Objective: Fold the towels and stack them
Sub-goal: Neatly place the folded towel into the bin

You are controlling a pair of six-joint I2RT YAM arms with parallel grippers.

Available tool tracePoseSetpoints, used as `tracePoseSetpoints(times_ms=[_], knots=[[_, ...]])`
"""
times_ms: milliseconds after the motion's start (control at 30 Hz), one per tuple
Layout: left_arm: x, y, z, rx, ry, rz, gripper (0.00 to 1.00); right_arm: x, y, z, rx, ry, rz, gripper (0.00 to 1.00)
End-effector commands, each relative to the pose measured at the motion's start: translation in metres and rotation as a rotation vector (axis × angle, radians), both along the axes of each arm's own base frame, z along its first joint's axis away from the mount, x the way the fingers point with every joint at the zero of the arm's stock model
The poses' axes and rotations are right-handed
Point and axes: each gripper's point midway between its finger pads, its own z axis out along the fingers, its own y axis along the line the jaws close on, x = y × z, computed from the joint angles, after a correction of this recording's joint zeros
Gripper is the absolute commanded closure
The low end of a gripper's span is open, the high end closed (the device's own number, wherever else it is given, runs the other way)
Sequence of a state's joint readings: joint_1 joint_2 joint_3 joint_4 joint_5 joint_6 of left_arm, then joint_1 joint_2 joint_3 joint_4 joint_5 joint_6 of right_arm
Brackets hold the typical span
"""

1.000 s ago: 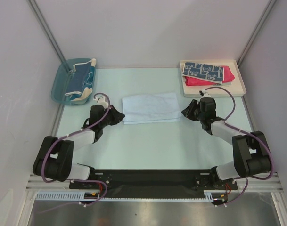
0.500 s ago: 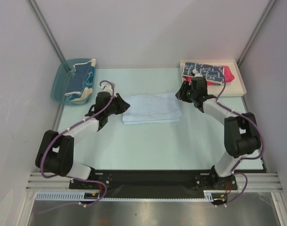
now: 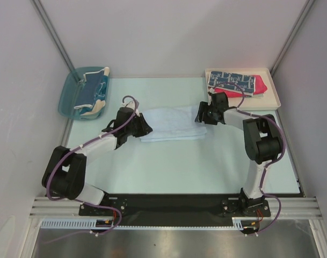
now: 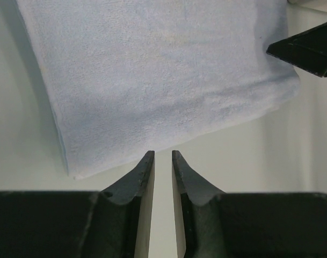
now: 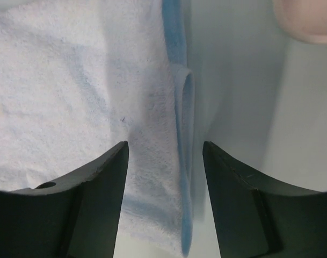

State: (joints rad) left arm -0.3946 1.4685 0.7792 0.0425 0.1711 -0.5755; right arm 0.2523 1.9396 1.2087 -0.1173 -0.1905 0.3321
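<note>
A folded light-blue towel lies flat mid-table. My left gripper is at its left edge; in the left wrist view the towel lies just beyond the gripper, whose jaws are empty with only a narrow gap. My right gripper is at the towel's right edge; in the right wrist view it is wide open, straddling the towel's folded edge. A navy patterned towel lies on a red towel in the cream tray. A dark-blue towel and a beige towel lie in the bin.
The translucent blue bin stands at the far left, the tray at the far right. The tray's corner shows in the right wrist view. The right gripper's finger shows in the left wrist view. Enclosure walls stand on three sides.
Both grippers have moved in to the light-blue towel. The right arm swung far and left to the towel's right edge; the left gripper moved right to the left edge. The towel has not moved.
</note>
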Motion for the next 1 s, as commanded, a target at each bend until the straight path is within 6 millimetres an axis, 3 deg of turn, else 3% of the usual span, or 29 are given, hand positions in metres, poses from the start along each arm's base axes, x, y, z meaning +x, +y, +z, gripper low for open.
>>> tracePoseSetpoints(times_ms=[0,233,267,400,433,500,533,600,633,700,967], knots=[[0.003,-0.012,0.042,-0.047,-0.080,-0.047,0.76,-0.014,0.006,-0.016,-0.057,0.034,0.040,0.37],[-0.012,-0.012,0.062,-0.051,-0.075,-0.086,0.76,-0.028,0.005,-0.038,-0.162,0.097,0.028,0.48],[-0.013,-0.012,0.073,-0.056,-0.097,-0.088,0.76,-0.030,0.004,-0.041,-0.176,0.108,0.021,0.49],[-0.023,-0.010,0.093,-0.056,-0.127,-0.119,0.75,-0.035,-0.003,-0.050,-0.291,0.138,0.009,0.65],[-0.029,-0.010,0.094,-0.050,-0.120,-0.140,0.75,-0.037,0.002,-0.050,-0.323,0.137,0.029,0.77],[-0.031,-0.009,0.111,-0.045,-0.156,-0.153,0.76,-0.039,-0.007,-0.049,-0.430,0.149,0.014,0.89],[-0.034,-0.005,0.113,-0.020,-0.154,-0.161,0.76,-0.032,-0.001,-0.043,-0.471,0.128,0.021,1.00],[-0.035,-0.003,0.132,-0.012,-0.197,-0.167,0.76,-0.029,-0.013,-0.036,-0.584,0.127,0.000,1.00],[-0.037,0.000,0.134,0.007,-0.198,-0.176,0.76,-0.015,-0.012,-0.024,-0.612,0.093,-0.020,1.00],[-0.037,0.002,0.147,0.020,-0.226,-0.180,0.76,-0.007,-0.024,-0.011,-0.733,0.071,-0.059,1.00],[-0.047,0.006,0.144,0.043,-0.218,-0.219,0.78,0.056,-0.030,0.032,-0.974,-0.025,-0.134,1.00]])
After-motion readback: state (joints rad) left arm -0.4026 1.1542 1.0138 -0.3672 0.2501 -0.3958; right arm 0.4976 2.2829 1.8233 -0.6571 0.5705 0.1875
